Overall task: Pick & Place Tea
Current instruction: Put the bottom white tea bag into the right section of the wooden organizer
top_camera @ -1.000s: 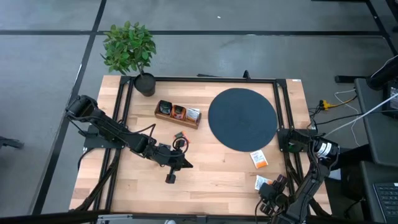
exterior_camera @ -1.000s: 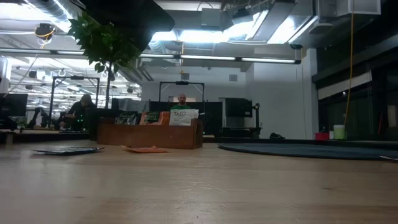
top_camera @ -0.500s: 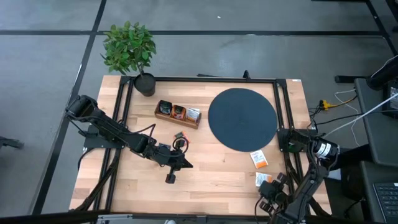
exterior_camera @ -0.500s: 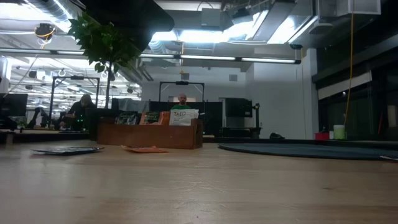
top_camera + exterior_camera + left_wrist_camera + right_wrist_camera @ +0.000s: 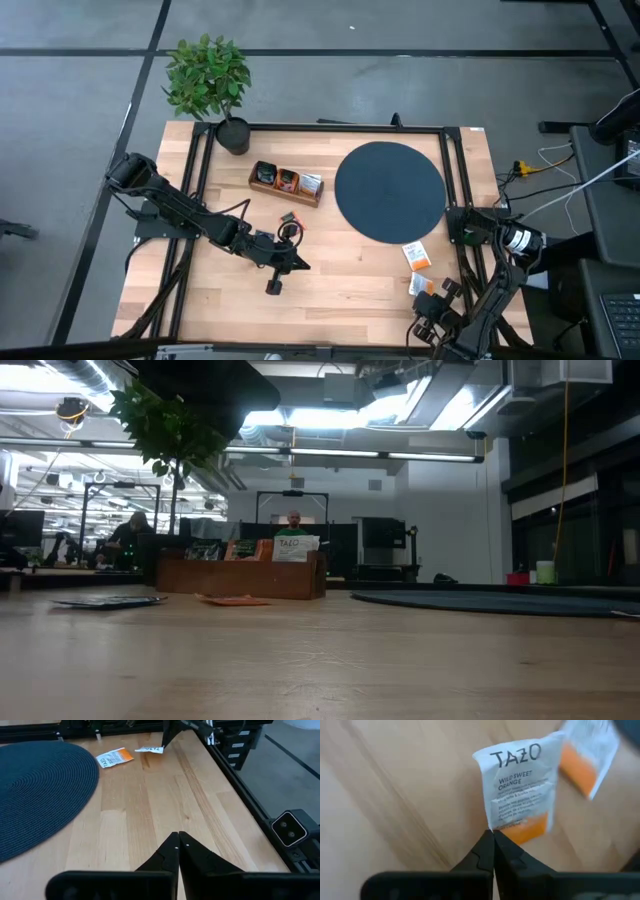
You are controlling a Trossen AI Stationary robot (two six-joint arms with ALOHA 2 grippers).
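While both grippers' fingers stand closed, the right gripper (image 5: 493, 834) pinches a white-orange sachet (image 5: 520, 790) over the wooden desk (image 5: 350, 280) beside the black disc (image 5: 389, 190).

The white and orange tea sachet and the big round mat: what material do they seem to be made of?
White and orange tea sachet: probably matte paper; it has printed text and a crimped edge. Round mat: seems woven fabric or cord, dark and matte, with concentric ribs.

A long wooden tray (image 5: 240, 576) stands far across the counter (image 5: 320, 660), with tea sachets (image 5: 290, 546) upright in its compartments: dark green, orange, and white. Two flat sachets (image 5: 232, 601) lie on the counter before it. A black disc (image 5: 500, 603) spreads toward the counter's right side. A leafy plant (image 5: 168, 430) rises behind the tray.
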